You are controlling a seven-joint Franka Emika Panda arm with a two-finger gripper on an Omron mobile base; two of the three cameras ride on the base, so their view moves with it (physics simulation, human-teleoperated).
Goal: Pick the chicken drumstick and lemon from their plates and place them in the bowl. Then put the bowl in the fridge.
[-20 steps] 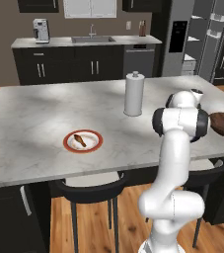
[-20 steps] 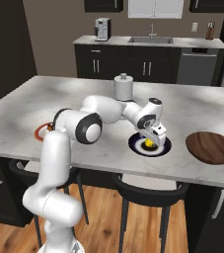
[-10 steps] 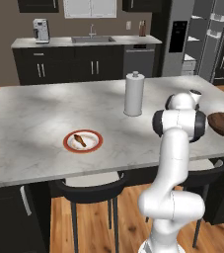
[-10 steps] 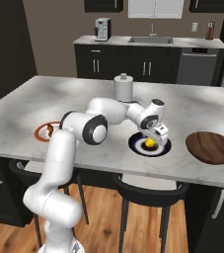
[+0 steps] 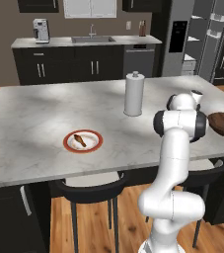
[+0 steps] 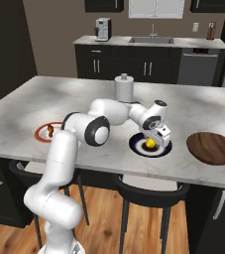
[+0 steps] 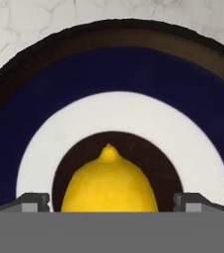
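Gripper (image 6: 152, 143) sits low over the navy plate (image 6: 136, 147), jaws fully wide, holding nothing. Lemon (image 7: 109, 183) lies at the plate's centre, and in the hand view it sits right between the two fingertips (image 7: 33, 201), one tip showing either side of it with a gap on both sides, so no contact yet as far as I can tell. Lemon's pointed end faces the top of the hand view, so its long axis seems to run across the closing line and the jaws would pinch its short width. Lemon is centred, not off to either finger. In the right base view the lemon (image 6: 149, 144) peeks out just under the hand. Judgement: step in hand is the lemon grasp; next move looks like a small drop, then a close, no sideways fix needed. Bowl (image 6: 214, 147) is empty, on the counter (image 6: 74, 99) near the plate, toward the arm's right. Drumstick (image 5: 80, 140) lies on the red plate (image 5: 94, 146), well apart on the other side. Fridge (image 5: 180, 42) stands beyond the counter, its door seemingly open on white shelves. Risk: round lemon could roll if one tip touches first.
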